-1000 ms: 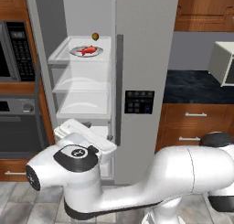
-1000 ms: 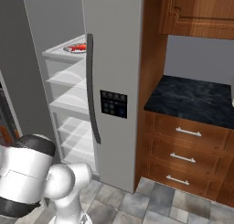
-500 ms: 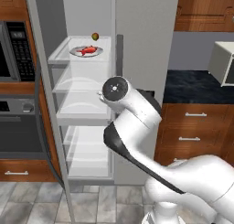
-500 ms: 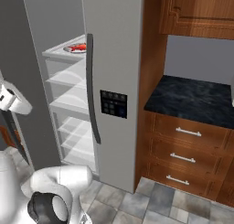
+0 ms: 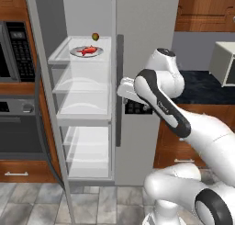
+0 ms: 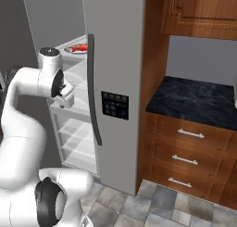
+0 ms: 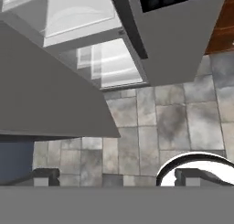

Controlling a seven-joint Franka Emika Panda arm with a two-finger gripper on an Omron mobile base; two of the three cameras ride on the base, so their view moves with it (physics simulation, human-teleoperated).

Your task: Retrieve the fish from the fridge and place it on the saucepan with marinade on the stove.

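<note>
Your arm has swung up from low crouch to mid-fridge (image 5: 147, 45) height. Fingers (image 7: 116, 177) wide, empty, aimed at floor. Fish (image 5: 89, 50) on grey plate (image 5: 76, 52), top shelf, above fingers. Reach not begun.

in the fridge (image 5: 147, 31) you have the fish (image 5: 89, 50) on a plate (image 5: 79, 52) on the top shelf, a fruit (image 5: 95, 36) just behind it; a bench (image 6: 199, 101) stands right of the fridge.
</note>
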